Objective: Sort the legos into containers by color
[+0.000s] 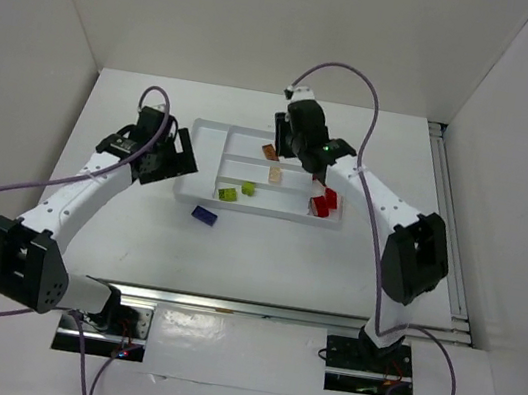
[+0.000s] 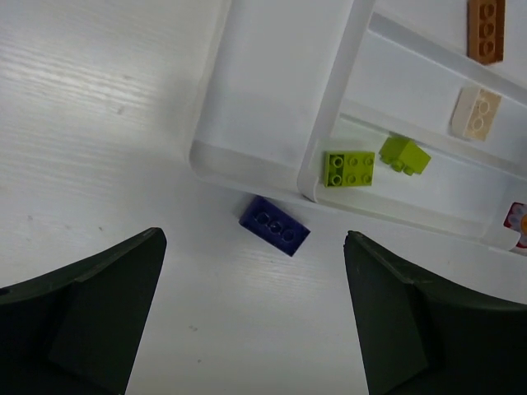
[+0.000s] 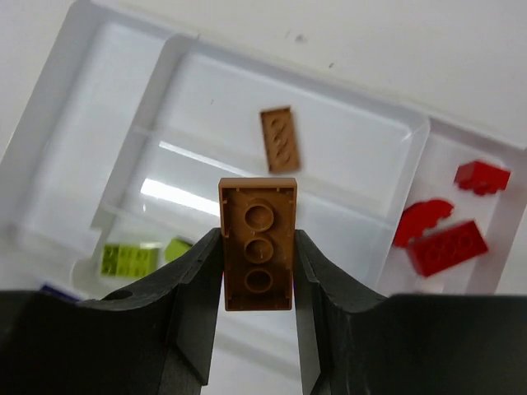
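Note:
The white tray (image 1: 261, 213) lies mid-table. It holds two yellow-green legos (image 1: 227, 192) (image 2: 348, 169), a tan one (image 1: 275, 174) (image 2: 476, 113), an orange-brown one (image 1: 270, 151) (image 3: 280, 140) and red ones (image 1: 324, 203) (image 3: 445, 247) in the right-end slot. My right gripper (image 1: 297, 152) (image 3: 258, 239) is above the tray, shut on an orange-brown lego (image 3: 257, 206) held underside up. A dark blue lego (image 1: 204, 215) (image 2: 274, 225) lies on the table just outside the tray's near left corner. My left gripper (image 1: 177, 158) (image 2: 254, 237) is open and empty above it.
The tray's left sideways slot (image 2: 263, 99) has nothing in it. White walls enclose the table on the left, back and right. A metal rail (image 1: 448, 218) runs along the right edge.

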Action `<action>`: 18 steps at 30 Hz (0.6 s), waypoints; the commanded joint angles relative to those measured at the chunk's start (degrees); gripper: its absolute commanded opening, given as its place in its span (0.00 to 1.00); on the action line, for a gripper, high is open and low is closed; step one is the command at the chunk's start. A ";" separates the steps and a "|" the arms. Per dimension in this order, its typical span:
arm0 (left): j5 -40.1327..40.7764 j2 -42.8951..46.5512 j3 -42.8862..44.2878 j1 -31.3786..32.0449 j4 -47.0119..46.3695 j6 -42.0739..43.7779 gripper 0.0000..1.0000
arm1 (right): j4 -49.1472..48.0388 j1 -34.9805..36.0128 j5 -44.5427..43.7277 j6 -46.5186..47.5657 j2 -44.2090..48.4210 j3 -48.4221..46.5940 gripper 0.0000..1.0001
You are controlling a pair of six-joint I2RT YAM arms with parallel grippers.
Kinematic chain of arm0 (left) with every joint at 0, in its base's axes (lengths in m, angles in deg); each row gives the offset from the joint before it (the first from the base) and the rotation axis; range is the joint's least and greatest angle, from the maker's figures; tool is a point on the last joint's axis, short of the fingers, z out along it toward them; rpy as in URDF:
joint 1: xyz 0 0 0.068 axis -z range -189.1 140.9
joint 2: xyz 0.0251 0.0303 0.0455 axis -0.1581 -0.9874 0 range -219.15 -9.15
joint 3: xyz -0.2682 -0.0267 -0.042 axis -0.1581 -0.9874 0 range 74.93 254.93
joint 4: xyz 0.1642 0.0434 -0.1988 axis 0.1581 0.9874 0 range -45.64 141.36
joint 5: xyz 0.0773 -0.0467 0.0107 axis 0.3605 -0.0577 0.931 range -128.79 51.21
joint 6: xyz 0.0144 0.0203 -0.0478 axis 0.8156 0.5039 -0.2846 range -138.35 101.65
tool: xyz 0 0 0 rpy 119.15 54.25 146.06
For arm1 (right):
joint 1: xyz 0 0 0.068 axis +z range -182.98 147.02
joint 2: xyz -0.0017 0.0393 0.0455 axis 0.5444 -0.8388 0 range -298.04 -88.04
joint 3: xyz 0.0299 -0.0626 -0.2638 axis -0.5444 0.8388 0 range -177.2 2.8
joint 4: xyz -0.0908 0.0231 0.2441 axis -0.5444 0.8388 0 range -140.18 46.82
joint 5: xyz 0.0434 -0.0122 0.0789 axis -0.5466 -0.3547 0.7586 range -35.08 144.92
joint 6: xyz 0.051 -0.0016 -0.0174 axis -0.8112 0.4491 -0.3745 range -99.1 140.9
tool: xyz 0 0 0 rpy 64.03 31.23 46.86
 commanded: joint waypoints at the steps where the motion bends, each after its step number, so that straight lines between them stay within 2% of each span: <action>1: -1.33 1.06 -3.72 5.49 -1.14 -6.92 1.00 | -0.42 -3.04 1.42 -0.21 -7.36 -7.64 0.27; 5: -3.80 -0.52 -8.47 10.67 -5.36 -12.72 0.96 | -3.04 -6.21 0.03 0.32 -14.21 -11.54 0.30; 12: -3.27 -3.78 -10.32 14.38 -7.82 -16.60 0.95 | -4.20 -8.85 0.01 0.32 -21.51 -16.63 0.30; 16: -2.13 -6.23 -10.32 16.57 -8.44 -17.74 0.95 | -4.29 -9.47 0.01 0.32 -24.95 -19.88 0.38; 18: -1.51 -7.29 -9.79 16.57 -8.44 -17.75 0.95 | -3.68 -9.47 0.01 0.32 -26.70 -21.03 0.49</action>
